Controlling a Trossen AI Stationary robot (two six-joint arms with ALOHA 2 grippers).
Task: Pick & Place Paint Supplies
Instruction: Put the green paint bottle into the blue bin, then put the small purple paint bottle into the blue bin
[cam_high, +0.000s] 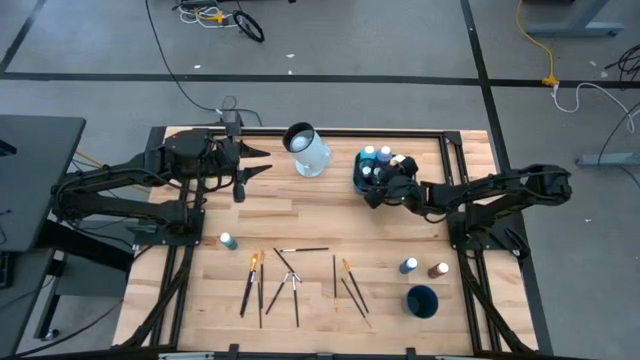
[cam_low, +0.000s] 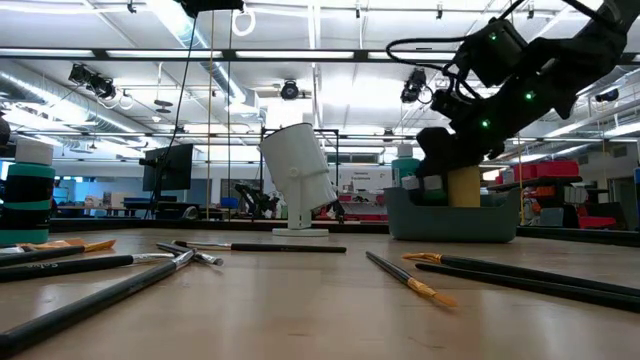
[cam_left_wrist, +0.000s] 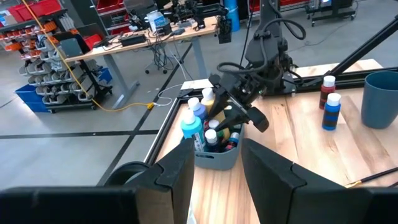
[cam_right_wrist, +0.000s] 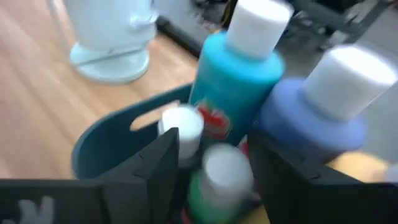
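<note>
The right pincer (cam_high: 377, 194) hangs open over the teal tub (cam_right_wrist: 99, 146), holding nothing, its fingers on either side of a small white-capped bottle (cam_right_wrist: 217, 180). More bottles (cam_high: 408, 265) and thin brushes (cam_high: 352, 283) lie on the table (cam_high: 300, 215). Bottles look light, hard and smooth, so pinch the middle. The left pincer (cam_high: 262, 162) waits open, far off.

The teal rectangular plastic tub (cam_high: 362, 180) is standing packed with white-capped paint bottles (cam_right_wrist: 239, 81), and the right hand (cam_high: 383, 190) is hanging right over them, blocking entry from above. A wide strip of bare wooden table (cam_high: 290, 215) is lying open between the tub, the tilted white jug (cam_high: 308, 150) and the scattered thin paintbrushes (cam_high: 295, 280) below.
</note>
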